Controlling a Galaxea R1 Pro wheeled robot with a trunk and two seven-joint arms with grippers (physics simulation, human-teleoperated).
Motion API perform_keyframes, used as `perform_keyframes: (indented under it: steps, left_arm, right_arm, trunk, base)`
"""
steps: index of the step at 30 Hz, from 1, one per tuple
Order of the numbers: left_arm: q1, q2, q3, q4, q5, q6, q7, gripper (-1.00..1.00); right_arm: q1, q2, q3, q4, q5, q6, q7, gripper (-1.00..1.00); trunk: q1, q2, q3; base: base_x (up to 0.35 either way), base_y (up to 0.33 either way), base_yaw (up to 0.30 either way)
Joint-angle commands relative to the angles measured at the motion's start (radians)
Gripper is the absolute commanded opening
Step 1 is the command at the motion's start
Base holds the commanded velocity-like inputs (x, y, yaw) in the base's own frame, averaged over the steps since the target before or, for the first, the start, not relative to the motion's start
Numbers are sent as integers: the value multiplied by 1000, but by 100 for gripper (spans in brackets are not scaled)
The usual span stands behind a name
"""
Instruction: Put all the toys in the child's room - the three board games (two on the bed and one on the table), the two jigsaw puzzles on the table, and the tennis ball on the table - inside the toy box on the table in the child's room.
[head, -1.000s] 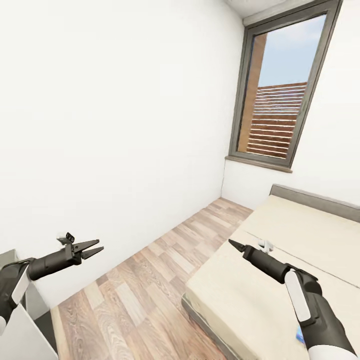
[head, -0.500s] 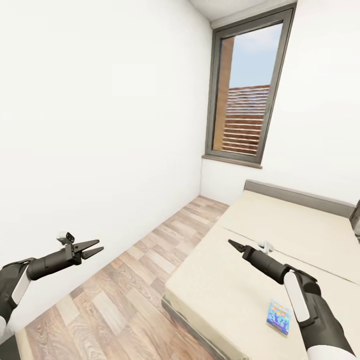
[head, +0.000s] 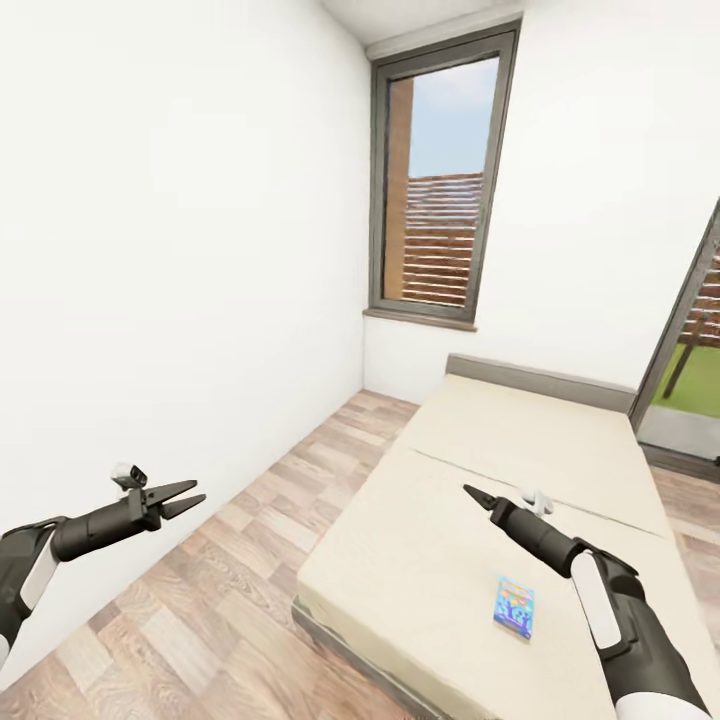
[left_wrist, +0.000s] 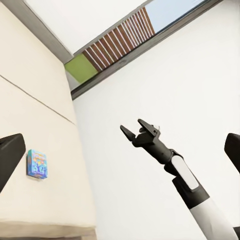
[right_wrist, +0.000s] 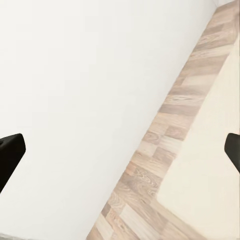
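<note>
The robot faces a narrow room with white walls and a wood floor (head: 230, 590). The bed (head: 520, 450) lies ahead and to the right, with a beige mattress and a seam across it. A small blue board game (head: 514, 607) lies flat on the mattress, near the close end of the bed (its lid shows bright cartoons). It also shows in the left wrist view (left_wrist: 37, 164), flat on the mattress.

The left tool (head: 190, 492) hangs in the air over the floor, near the left wall. Its two fingers are spread apart and hold nothing. The right tool (head: 470, 492) hangs over the bed, above the seam, and is well apart from the game. In the head view I cannot tell how its fingers stand, but the left wrist view shows them (left_wrist: 131, 129) spread apart, with nothing between them.

A tall window (head: 440, 180) with a dark frame stands in the far wall, behind the bed. Another dark-framed pane (head: 690, 340) shows at the right edge, with green grass outside.
</note>
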Motion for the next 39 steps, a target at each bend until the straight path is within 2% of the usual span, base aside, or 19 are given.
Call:
perform_keyframes:
  steps: [1, 10, 15, 19, 39]
  left_arm:
    - [0, 1, 1, 0, 0, 11, -4, 100]
    - [1, 4, 3, 0, 0, 10, -2, 100]
    - [2, 4, 4, 0, 0, 4, -1, 100]
    - [1, 1, 3, 0, 0, 2, 0, 100]
    - [2, -1, 1, 0, 0, -7, 8, 100]
  right_arm:
    - [-1, 1, -3, 1, -5, 7, 1, 100]
    - [-1, 1, -9, 50, -11, -37, -1, 100]
    - [-1, -8, -61, 57, -41, -43, 0, 100]
    - [-1, -11, -79, 58, -45, -42, 0, 100]
    - [-1, -8, -86, 59, -47, -42, -1, 100]
  trunk:
    - [1, -2, -2]
    - [1, -2, -2]
    - [1, -2, -2]
    - [1, -2, -2]
    - [1, -2, -2]
  base:
    - [0, 0, -280]
    - [0, 0, -280]
    - [0, 0, -280]
    - [0, 0, -280]
    - [-114, 0, -280]
